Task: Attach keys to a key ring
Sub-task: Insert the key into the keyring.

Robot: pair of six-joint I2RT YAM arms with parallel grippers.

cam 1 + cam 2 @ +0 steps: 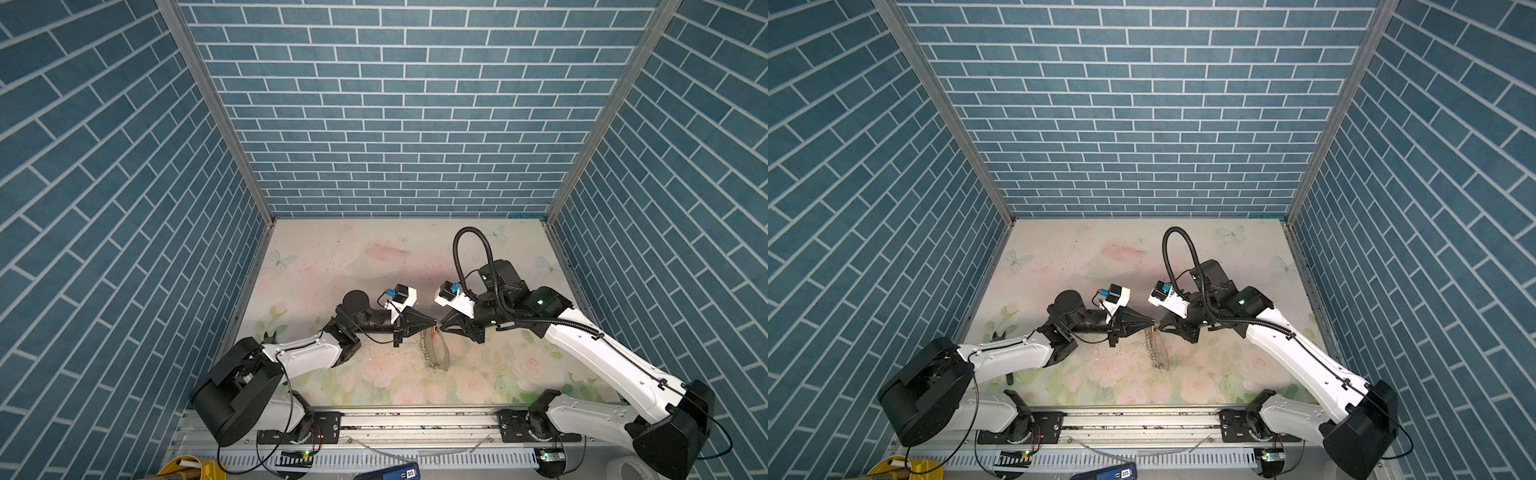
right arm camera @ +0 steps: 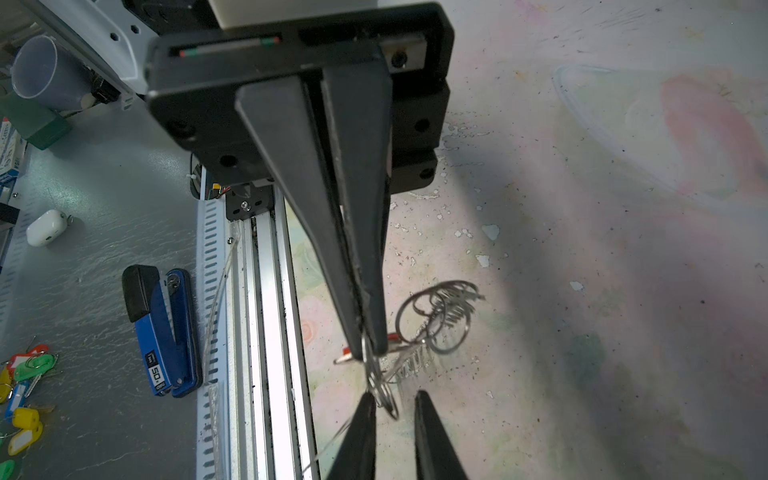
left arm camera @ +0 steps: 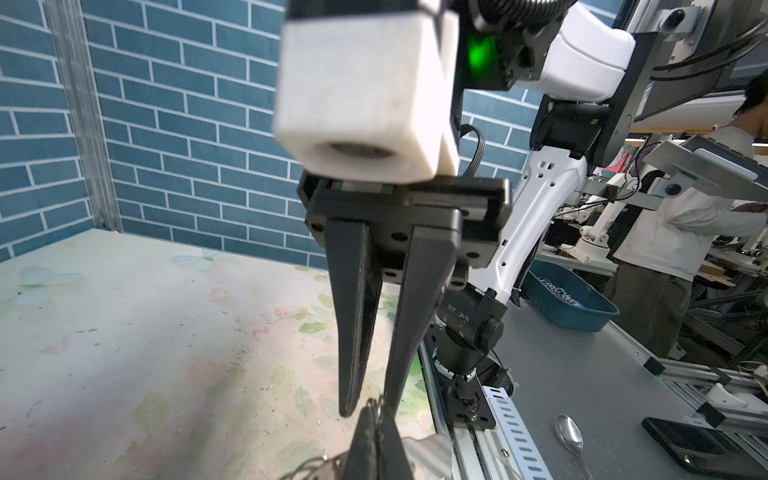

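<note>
In both top views my two grippers meet tip to tip above the middle of the floral table (image 1: 353, 266). My left gripper (image 1: 434, 323) (image 3: 376, 415) is shut on the thin wire of the key ring (image 1: 438, 353) (image 1: 1158, 349), which hangs down from its tips with its fringe of small silver rings (image 2: 440, 320). The orange-red key tag (image 2: 390, 337) (image 1: 433, 331) shows just behind those tips. My right gripper (image 1: 441, 328) (image 2: 395, 409) is open, its fingers a small gap apart, with a silver loop (image 2: 380, 386) lying beside one fingertip (image 2: 365, 415).
An aluminium rail (image 1: 415, 419) runs along the table's front edge. On the grey bench beyond it lie a blue stapler (image 2: 160, 328), several coloured key tags (image 2: 25, 386), a spoon (image 3: 569, 432), a phone (image 3: 698, 440) and a blue tray (image 3: 569, 299). Brick-patterned walls enclose three sides.
</note>
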